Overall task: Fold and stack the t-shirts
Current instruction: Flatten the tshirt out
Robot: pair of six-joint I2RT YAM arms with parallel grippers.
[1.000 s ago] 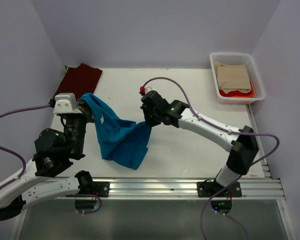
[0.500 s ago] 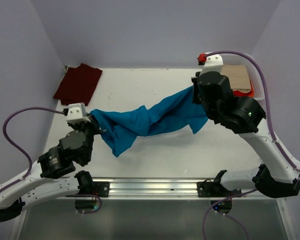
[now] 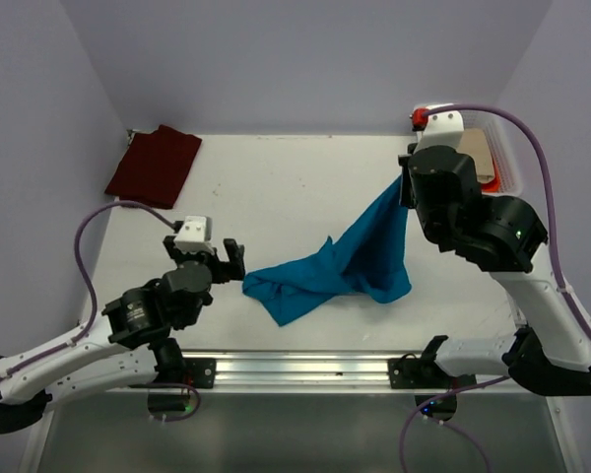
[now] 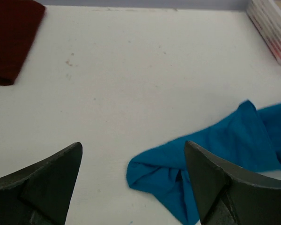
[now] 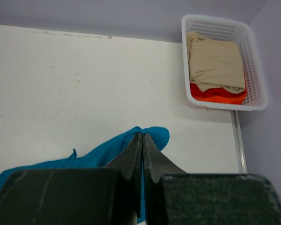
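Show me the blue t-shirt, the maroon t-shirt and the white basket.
blue t-shirt (image 3: 360,264): top external view, middle of the crumpled cloth.
maroon t-shirt (image 3: 156,165): top external view, centre of the flat cloth.
white basket (image 5: 255,70): right wrist view, its right mesh wall.

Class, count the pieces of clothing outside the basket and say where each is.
2. The teal shirt lies crumpled mid-table, one end held up by the right claw; the maroon shirt sits at the far left corner. None looks hidden.

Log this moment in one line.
left jaws: open, empty | right jaws: shut on teal t-shirt, one end lifted | maroon t-shirt: far-left corner, untouched
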